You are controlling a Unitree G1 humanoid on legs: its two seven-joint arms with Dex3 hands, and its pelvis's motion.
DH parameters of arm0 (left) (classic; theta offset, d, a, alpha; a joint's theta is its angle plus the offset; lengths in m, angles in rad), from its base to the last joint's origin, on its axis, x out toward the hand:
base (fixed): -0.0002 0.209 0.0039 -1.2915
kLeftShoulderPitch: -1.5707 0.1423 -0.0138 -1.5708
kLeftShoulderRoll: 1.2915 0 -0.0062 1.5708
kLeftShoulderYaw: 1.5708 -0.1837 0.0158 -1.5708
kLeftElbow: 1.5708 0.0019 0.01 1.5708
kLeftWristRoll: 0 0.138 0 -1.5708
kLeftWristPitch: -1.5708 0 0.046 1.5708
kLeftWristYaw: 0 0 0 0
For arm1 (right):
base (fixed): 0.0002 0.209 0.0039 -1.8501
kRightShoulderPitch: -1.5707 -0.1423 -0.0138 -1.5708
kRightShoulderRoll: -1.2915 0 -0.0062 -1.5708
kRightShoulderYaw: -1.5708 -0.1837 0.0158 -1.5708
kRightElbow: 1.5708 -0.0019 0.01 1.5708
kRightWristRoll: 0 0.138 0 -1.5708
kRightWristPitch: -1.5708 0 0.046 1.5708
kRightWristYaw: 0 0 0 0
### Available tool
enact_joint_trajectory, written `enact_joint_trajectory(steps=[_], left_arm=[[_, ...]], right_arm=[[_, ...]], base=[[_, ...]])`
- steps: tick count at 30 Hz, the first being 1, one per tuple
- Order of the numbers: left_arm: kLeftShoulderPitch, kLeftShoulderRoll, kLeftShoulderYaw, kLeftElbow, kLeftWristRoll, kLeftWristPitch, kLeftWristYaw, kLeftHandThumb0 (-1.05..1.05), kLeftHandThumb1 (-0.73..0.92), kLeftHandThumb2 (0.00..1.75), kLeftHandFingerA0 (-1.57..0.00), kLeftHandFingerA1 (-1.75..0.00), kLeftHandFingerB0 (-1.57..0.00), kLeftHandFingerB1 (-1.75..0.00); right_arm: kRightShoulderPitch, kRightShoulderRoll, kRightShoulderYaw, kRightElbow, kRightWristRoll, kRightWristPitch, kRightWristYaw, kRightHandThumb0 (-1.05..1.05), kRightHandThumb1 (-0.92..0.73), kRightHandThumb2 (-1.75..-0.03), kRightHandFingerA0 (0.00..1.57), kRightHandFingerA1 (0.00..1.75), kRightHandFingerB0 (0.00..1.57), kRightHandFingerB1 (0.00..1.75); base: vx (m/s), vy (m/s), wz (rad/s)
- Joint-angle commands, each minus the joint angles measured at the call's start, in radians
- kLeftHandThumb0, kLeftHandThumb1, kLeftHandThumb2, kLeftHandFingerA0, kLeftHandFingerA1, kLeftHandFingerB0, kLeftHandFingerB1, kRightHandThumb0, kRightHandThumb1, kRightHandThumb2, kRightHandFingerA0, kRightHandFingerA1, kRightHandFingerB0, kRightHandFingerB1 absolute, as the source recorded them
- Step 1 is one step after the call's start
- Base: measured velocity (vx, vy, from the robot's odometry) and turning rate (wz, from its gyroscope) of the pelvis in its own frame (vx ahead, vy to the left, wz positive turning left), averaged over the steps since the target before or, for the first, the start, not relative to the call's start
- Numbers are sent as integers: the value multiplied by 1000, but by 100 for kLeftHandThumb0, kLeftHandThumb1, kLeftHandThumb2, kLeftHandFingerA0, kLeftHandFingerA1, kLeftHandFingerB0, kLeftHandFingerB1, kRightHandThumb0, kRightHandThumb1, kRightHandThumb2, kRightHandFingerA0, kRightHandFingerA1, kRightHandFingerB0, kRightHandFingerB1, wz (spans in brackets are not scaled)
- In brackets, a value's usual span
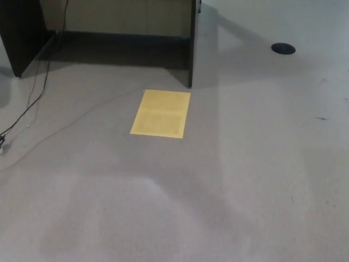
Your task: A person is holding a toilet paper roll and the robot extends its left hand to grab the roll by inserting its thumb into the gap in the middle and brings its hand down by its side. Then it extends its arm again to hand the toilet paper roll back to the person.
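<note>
A: Head view is showing only grey floor [229,180], the dark desk [192,43] at the far edge, a yellow sheet [161,113], a cable [32,98], a black disc [283,48]. Neither hand is showing, so I'm unable to say if they're open or holding anything.

B: Roll?

A: Not showing either, nor the person. No hand to place it against.

B: Then I'm guessing the left arm is hanging at the side. Advice: keep the thumb seated in the core while raising.
</note>
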Motion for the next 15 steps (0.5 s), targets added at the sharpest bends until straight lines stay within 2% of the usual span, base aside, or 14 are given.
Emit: enact_joint_trajectory(steps=[1, 4, 5, 8, 9, 13, 14, 15], left_arm=[[-5, 33, 22, 28, -10, -160, 11, -28, 49, 60, -31, -39, -24, -33], [8, 23, 36, 24, -29, -195, -9, -30, 50, 59, -23, -36, -21, -31], [12, 26, 43, -6, -32, -209, -10, -15, 40, 89, -10, -51, -8, -49], [4, 26, 57, -144, -36, -232, 2, -19, 33, 86, -10, -51, -8, -50], [3, 28, 62, -224, -41, -236, -4, -20, 30, 85, -11, -51, -9, -50], [-4, 27, 76, -455, -115, -188, -72, -21, 29, 84, -8, -51, -6, -49], [-4, 29, 76, -503, -117, -167, -74, -35, 43, 53, -21, -33, -20, -28], [-3, 31, 76, -569, -119, -137, -76, -35, 43, 53, -21, -33, -20, -28]], right_arm=[[-22, -39, 29, 50, -50, -82, -27, -33, -66, -59, 69, 58, 43, 38], [-10, -44, 38, 59, -52, -97, -32, -34, -66, -59, 73, 63, 44, 38], [-5, -43, 40, 63, -52, -105, -34, -33, -66, -58, 72, 60, 44, 38], [3, -48, 31, 69, -42, -121, -36, -33, -66, -59, 69, 58, 44, 38], [1, -46, 30, 71, -42, -115, -38, -40, -53, -82, 63, 65, 38, 50], [-4, -45, 29, 70, -42, -112, -32, -40, -54, -82, 64, 65, 38, 50], [-5, -45, 31, 70, -44, -114, -31, -40, -54, -82, 61, 64, 38, 50], [-5, -44, 33, 69, -46, -117, -31, -40, -54, -82, 61, 64, 38, 50]], base=[[0, 0, 0], [0, 0, 0], [0, 0, 0], [0, 0, 0], [0, 0, 0], [0, 0, 0], [0, 0, 0], [0, 0, 0]])
